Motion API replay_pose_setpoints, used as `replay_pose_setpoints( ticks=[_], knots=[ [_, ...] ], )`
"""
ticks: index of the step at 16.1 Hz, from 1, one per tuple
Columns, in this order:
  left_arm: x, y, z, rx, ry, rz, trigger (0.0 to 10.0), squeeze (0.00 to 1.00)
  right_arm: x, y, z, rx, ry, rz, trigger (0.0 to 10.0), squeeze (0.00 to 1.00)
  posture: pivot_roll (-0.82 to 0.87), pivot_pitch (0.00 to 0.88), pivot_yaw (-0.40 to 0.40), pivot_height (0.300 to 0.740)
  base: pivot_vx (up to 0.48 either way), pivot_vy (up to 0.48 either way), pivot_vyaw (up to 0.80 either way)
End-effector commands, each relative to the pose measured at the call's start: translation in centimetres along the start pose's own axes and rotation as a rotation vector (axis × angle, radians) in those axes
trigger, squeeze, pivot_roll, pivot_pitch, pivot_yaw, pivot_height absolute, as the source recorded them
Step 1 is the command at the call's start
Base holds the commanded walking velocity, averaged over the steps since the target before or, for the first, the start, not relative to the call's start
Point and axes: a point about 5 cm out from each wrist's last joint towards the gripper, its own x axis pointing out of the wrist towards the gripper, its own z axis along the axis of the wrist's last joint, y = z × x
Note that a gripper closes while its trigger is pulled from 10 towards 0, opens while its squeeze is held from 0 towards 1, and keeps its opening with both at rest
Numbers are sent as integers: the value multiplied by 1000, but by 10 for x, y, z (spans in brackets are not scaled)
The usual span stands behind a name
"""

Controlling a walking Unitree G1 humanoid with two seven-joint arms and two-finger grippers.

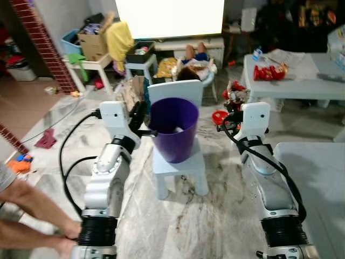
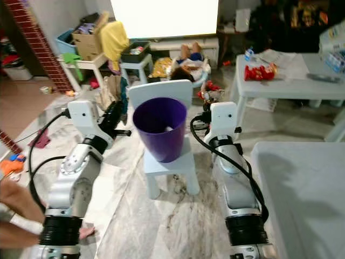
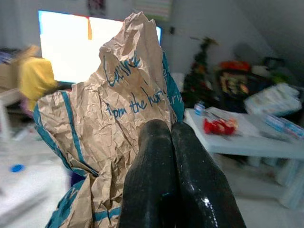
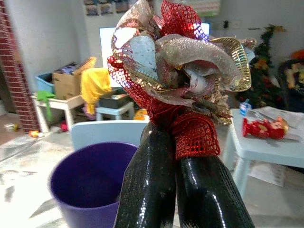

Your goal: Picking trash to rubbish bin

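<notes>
A purple rubbish bin (image 1: 173,128) stands on a small white chair (image 1: 178,164) right in front of me, with a pale scrap inside it. My left gripper (image 1: 139,116) is raised just left of the bin's rim, shut on a crumpled brown paper bag (image 3: 111,128) with teal print. On the bin's other side my right gripper (image 1: 230,110) is shut on a red mesh and gold ribbon bow (image 4: 175,61); the bin (image 4: 92,183) lies just below and beside that bow in the right wrist view.
A white table (image 1: 302,81) with red packets stands at back right, and a white surface (image 1: 318,178) is close on my right. Cluttered stools, boxes and toys line the back wall. A person's bare legs are at lower left. Cables trail on the marble floor.
</notes>
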Motion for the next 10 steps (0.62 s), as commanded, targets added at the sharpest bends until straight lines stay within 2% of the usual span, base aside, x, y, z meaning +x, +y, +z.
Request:
replay_pose_setpoints(
  ticks=[1,7,10],
  knots=[
    [0,3,7,18,-18,-1,0,0,2,4,7,6,-27,14,0,0,-3,30,78,740,480,0,0],
    [-2,2,3,11,-1,-8,0,0,0,6,6,-5,-29,23,0,0,-3,39,84,740,480,0,0],
    [-2,2,2,9,4,-9,0,0,0,7,5,-5,-26,27,0,0,-5,44,83,740,480,0,438]
  ],
)
